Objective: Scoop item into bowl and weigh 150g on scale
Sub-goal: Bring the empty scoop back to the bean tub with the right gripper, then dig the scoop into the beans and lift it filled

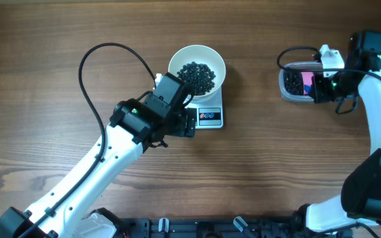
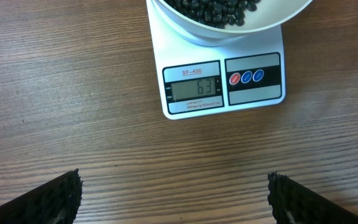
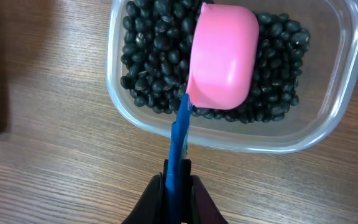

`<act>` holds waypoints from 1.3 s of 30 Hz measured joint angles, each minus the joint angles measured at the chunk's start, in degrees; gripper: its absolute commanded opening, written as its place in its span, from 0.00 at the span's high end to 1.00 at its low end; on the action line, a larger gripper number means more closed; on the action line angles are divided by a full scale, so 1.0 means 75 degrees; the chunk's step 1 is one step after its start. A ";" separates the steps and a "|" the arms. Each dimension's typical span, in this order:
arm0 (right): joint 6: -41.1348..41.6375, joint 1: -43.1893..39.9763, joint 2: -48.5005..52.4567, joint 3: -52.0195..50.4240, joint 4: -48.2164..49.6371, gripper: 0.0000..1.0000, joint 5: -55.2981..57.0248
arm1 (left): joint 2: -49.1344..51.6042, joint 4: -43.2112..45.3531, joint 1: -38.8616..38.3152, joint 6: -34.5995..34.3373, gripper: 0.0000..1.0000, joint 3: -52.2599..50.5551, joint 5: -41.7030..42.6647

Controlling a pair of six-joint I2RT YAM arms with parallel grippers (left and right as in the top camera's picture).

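R gripper is clamped tight on the blue handle of the pink scoop. The handle runs straight out from the jaws, so the long axis is in line w/ the wrist. The scoop head sits dead ahead, over the clear tub, just above or touching the black beans; can't tell which. I'm seeing the cup's side, w/ its mouth facing left. My guess is it needs a roll before it can load.

L gripper has jaws wide apart and holds nothing. It's parked just in front of the scale, facing the display.

The white bowl sits on the scale w/ a partial heap of beans inside. Bowl and tub are well apart. R arm is the one at the tub, L arm the one by the bowl.

Readable text: "SF-400" above the display. The readout looks like 63, so prob. well short of target and more scoops needed. The fine print under the display is too small to read. One red and two blue round buttons, no legible marks.
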 measured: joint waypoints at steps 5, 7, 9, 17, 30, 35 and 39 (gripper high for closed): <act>-0.0283 -0.0297 0.0000 0.0000 -0.0160 0.96 -0.0673 | 0.0000 0.0000 0.0003 0.0003 0.00 0.0000 0.0000; -0.0388 -0.0300 0.0000 0.0000 -0.0189 0.96 -0.0813 | 0.0000 0.0000 0.0000 0.0003 0.00 0.0000 0.0000; -0.0396 -0.0323 0.0000 0.0000 -0.0192 0.96 -0.0877 | 0.0000 0.0000 0.0003 0.0000 0.00 0.0000 0.0000; -0.0423 -0.0804 0.0000 0.0000 -0.0204 0.96 -0.1393 | 0.0000 0.0000 0.0000 0.0003 0.00 0.0000 0.0000; -0.0385 -0.1003 0.0166 0.0000 -0.0239 0.96 -0.1988 | 0.0000 0.0000 0.0003 0.0003 0.00 0.0000 0.0000; -0.0385 -0.1367 0.0172 0.0000 -0.0283 0.96 -0.2425 | 0.0000 0.0000 0.0003 0.0000 0.00 0.0000 0.0000; -0.0385 -0.1387 0.0233 0.0000 -0.0417 0.96 -0.2550 | 0.0000 0.0000 0.0003 0.0003 0.00 0.0000 0.0000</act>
